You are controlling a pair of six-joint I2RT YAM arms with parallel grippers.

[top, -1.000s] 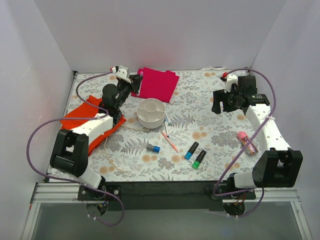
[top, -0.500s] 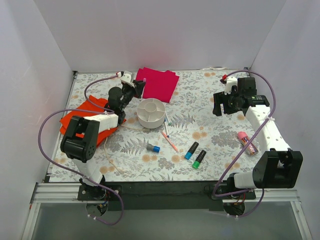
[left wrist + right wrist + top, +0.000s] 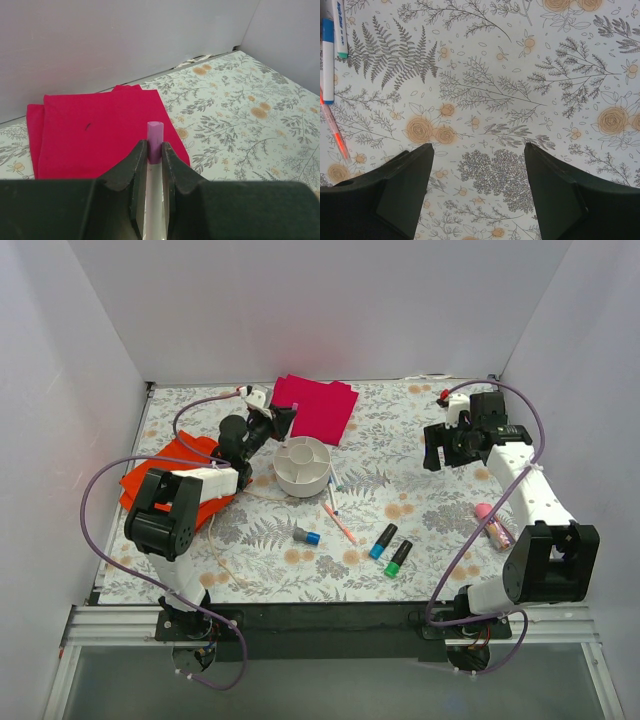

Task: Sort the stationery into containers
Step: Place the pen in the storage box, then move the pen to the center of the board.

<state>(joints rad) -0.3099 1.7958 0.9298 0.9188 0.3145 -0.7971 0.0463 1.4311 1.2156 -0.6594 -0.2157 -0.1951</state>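
Floral tabletop (image 3: pixel 420 480), white divided dish (image 3: pixel 300 484), bare compartments, left pincer (image 3: pixel 154 152) clamping purple-tipped pen (image 3: pixel 155 134), right pincer (image 3: pixel 478 148) spread wide

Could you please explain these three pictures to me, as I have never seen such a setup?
Two robot arms stand at the near edge of a table, each with a two-finger gripper. The wide picture comes from above and behind them; the other two from cameras on the wrists. On the table lie a white dish, a blue-capped marker, a green-capped marker, a pink pen, a grey stub, a pink tube, a red cloth and a magenta cloth. The left gripper is shut on a purple-tipped pen; the right gripper hangs open and empty.
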